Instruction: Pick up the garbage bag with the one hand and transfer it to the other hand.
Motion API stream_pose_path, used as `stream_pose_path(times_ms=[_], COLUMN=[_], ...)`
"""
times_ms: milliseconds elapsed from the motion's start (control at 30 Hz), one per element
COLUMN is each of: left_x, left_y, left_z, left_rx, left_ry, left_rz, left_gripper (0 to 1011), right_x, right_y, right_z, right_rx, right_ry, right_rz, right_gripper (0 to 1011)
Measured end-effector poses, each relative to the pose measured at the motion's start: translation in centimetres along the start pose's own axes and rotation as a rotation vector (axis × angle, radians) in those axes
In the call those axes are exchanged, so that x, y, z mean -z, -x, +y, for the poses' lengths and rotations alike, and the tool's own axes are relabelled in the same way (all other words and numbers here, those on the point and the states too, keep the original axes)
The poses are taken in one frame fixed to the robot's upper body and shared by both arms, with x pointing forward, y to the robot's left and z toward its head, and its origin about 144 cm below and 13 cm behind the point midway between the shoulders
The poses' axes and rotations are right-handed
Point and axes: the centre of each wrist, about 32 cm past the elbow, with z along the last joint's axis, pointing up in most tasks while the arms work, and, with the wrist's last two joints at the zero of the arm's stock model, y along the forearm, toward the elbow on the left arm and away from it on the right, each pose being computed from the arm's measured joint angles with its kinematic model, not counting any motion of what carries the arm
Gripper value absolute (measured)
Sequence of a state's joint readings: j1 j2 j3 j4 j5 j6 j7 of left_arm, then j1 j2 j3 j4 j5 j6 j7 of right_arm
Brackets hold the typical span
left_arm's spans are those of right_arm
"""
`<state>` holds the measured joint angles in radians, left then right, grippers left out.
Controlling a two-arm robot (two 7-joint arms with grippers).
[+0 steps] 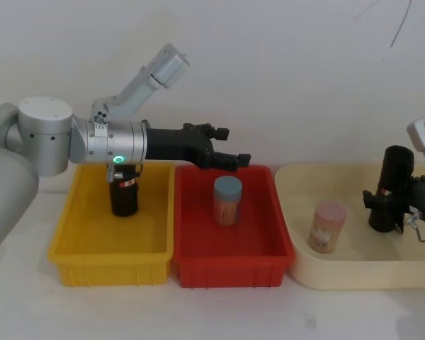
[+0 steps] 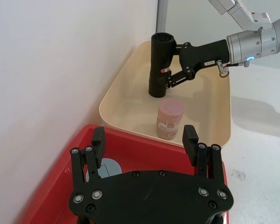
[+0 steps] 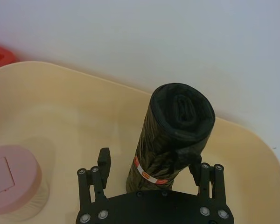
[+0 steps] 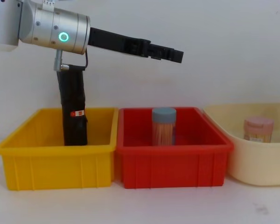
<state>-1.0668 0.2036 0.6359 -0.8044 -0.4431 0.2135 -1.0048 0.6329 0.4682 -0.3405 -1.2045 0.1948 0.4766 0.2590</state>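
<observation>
Two arms are out over the bench (image 1: 198, 312), and the red bin (image 1: 280, 234) in the middle is the easiest thing to place them by.

The left arm, with its green ring light, reaches out level from above the yellow bin (image 1: 64, 241), which sits tight against the red bin's left side. Its left gripper (image 1: 232, 146) hangs above the back of the red bin, clear of everything. The fingers are spread wide and hold nothing.

The right arm, with its blue ring light, comes in from the far right, over the cream tray (image 1: 297, 269) on the red bin's right side. It points back towards the red bin.

Inside the red bin stands a clear jar with a grey-blue lid (image 1: 227, 200), filled with thin wooden sticks. The yellow bin holds a slim black roll (image 1: 124, 198) with a small red sticker, standing upright and rising well above the rim. In the cream tray a pink-lidded jar (image 1: 327, 225) stands at the end nearest the red bin.

Beyond that jar, farther from the red bin, the garbage bag (image 1: 395, 170) stands upright in the cream tray. The right gripper (image 1: 377, 203) is open around the bag, one finger on each side, and the plastic isn't pinched in there. The bag's base still rests on the tray floor.
</observation>
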Motion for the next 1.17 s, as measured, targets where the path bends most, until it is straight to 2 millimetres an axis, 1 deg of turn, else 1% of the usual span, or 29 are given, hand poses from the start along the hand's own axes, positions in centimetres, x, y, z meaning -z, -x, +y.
stream_pose_path(times_ms=[333, 733, 1167], left_x=[0.0, 0.0, 0.0], left_y=[0.0, 0.0, 0.0], left_z=[0.0, 0.0, 0.0], left_rx=[0.000, 0.000, 0.000], left_ry=[0.000, 0.000, 0.000], left_rz=[0.000, 0.000, 0.000], left_gripper=[1001, 1001, 1001], right_x=[0.2, 0.5, 0.7], right_y=[0.2, 1.1, 1.5], right_z=[-0.3, -2.9, -4.3], right_rx=[0.006, 0.088, 0.126], right_ry=[0.007, 0.027, 0.039], right_rz=[0.002, 0.035, 0.049], right_gripper=[999, 999, 999])
